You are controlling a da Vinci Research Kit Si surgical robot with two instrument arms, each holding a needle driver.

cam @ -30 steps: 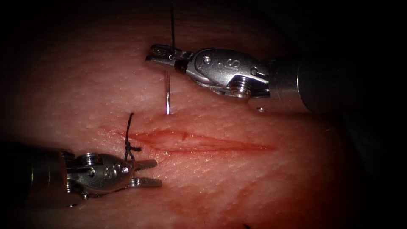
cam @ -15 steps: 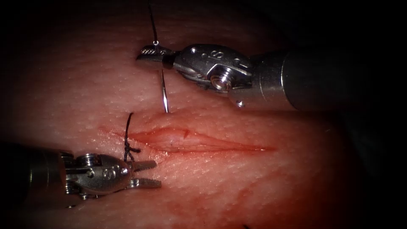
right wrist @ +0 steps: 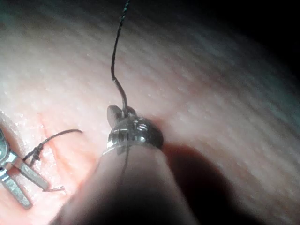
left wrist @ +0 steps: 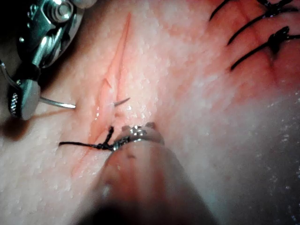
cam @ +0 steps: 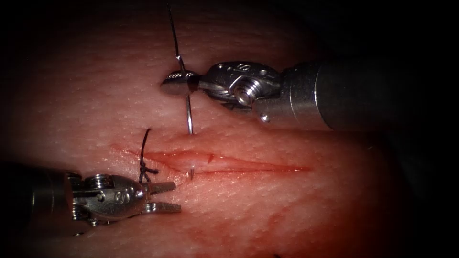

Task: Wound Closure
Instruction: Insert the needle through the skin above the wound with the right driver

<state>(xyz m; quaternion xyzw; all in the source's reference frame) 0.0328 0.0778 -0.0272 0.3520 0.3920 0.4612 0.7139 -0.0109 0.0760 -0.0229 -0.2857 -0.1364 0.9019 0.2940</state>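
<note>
1. Now the needle point(cam: 189, 114) is in the tissue point(cam: 296, 205): a second ago its tip was already in the skin at the far edge of the cut point(cam: 229, 165), and since then my right hand point(cam: 176, 85) has rolled and come down, so the point went on through that edge and a short glint of tip point(cam: 191, 172) shows inside the cut, just right of the tied stitch point(cam: 143, 160).
2. My right hand is clamped on the needle near its tail end, where the thread point(cam: 173, 33) runs up and away. I judge the bite through the far edge made, the near edge not yet taken.
3. My left hand point(cam: 165, 196) has not moved; it rests on the near side beside the knot with its jaws parted, holding nothing.
4. The left wrist view agrees: needle shaft point(left wrist: 58, 103) entering the tissue, tip point(left wrist: 123, 101) emerging in the cut, older stitches point(left wrist: 262, 42) well apart.
5. Hard to read: the needle's middle is buried, so its depth is a guess (I can't see the curve under the surface), and the thread's far end runs out of frame.
</note>
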